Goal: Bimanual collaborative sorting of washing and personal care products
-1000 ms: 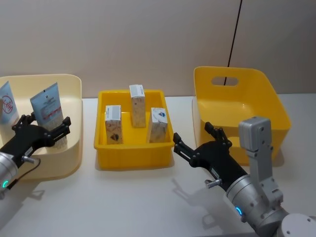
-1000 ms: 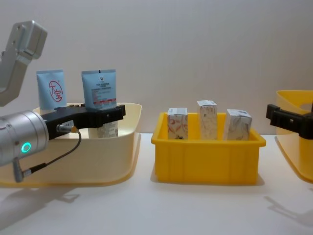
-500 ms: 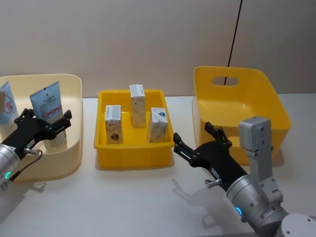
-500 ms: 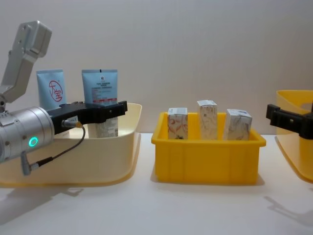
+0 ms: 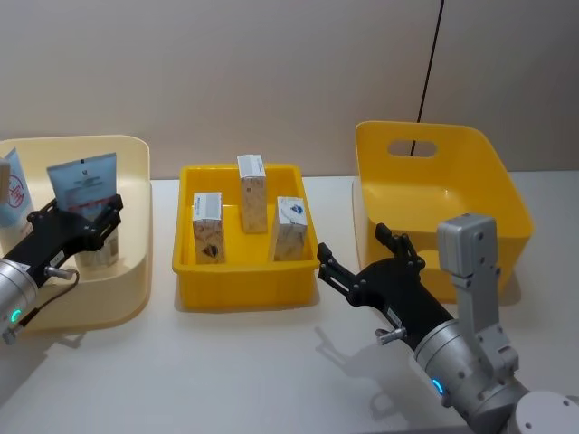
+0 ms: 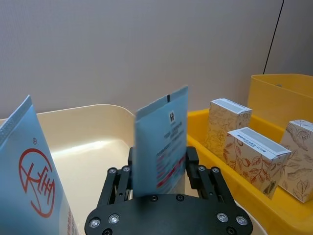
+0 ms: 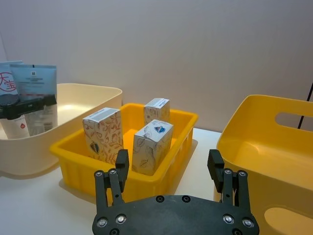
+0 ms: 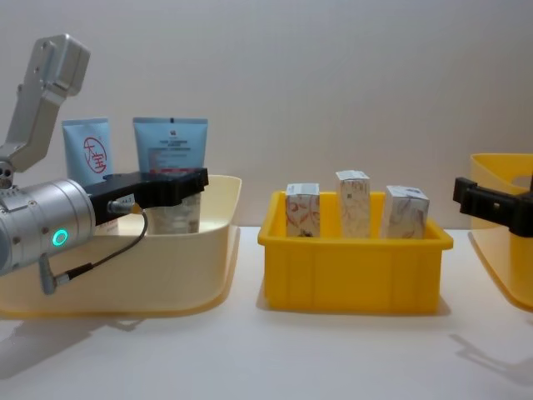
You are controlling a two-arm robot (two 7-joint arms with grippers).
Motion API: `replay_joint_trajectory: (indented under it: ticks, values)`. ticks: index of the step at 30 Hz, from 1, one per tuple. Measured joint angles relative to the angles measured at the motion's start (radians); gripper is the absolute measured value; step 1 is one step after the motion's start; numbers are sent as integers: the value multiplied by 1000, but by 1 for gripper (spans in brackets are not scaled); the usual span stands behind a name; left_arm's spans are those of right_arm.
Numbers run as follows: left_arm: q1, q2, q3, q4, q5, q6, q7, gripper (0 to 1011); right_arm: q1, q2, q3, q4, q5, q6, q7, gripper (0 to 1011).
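Tubes (image 5: 83,185): 2 in cream bin (image 5: 122,294) | cartons (image 5: 252,201): 3 in yellow tray (image 5: 244,285)

Left gripper (image 5: 80,215) seemingly clamped, right gripper (image 5: 352,242) spread.

The left pincer (image 5: 74,223) hides the lower end of the tube (image 5: 83,185). The head view's left edge cuts off the red-marked tube (image 5: 9,190). In the chest view, the right pincer (image 8: 479,200) and right bin (image 8: 502,267) run past the right edge. The tube print is too small to read.
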Motion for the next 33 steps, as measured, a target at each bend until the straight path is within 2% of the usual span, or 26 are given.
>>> replay_joint_trajectory:
  ticks: [9,22,33]
  values:
    - [-5,-2,-1,7,1,-2,-3,316,0,0,0,0,0,0,0,1001]
    - [-4,-3,-5,5,0,-9,-13,260,0,0,0,0,0,0,0,1001]
    - [4,10,-25,-48,-36,-43,-75,260,0,0,0,0,0,0,0,1001]
